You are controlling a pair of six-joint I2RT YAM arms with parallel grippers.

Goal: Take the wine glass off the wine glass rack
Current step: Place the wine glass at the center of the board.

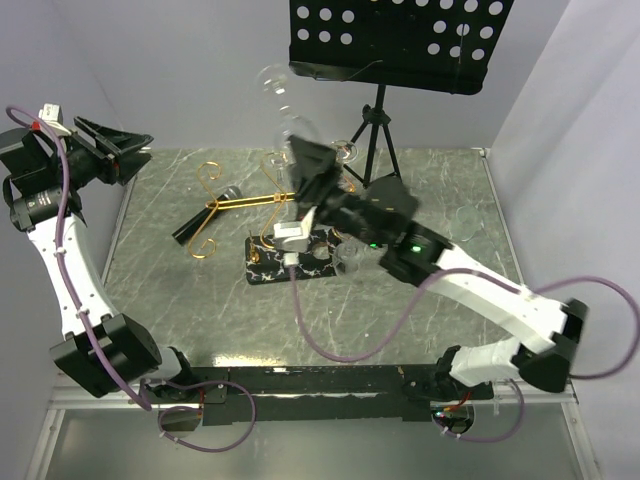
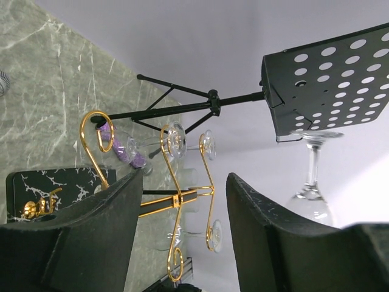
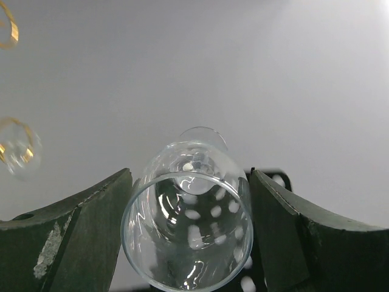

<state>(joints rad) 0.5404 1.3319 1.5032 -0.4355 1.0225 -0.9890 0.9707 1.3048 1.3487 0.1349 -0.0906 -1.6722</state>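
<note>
We judge the main step done: the wine glass [image 1: 298, 132] is off the wine glass rack [image 1: 265, 265] and in the air. The right gripper [image 3: 191, 182] has its jaws on either side of the bowl. In the right wrist view both inner faces appear to touch the glass, so we read it as a grip. The rim faces the wrist and the foot points away, toward the back wall.

In that same view, the rack's gold curls show only at the far left edge, apart from the glass. From the left wrist view, the glass sits well to one side of the rack, close under the perforated desk of the black music stand [image 1: 400, 35]. That closeness is the one thing we would watch.

Other glasses [image 2: 209, 145] hang on the gold arms, and the rack's veined base rests on the counter [image 1: 200, 290].

The left gripper [image 2: 182, 182] is raised at the left side with its jaws spread, holding nothing and well away from the rack.

What seems left, at most, is to carry the glass clear of the music stand and perhaps set it down somewhere safe. The task sentence itself asks for no more than the removal.
</note>
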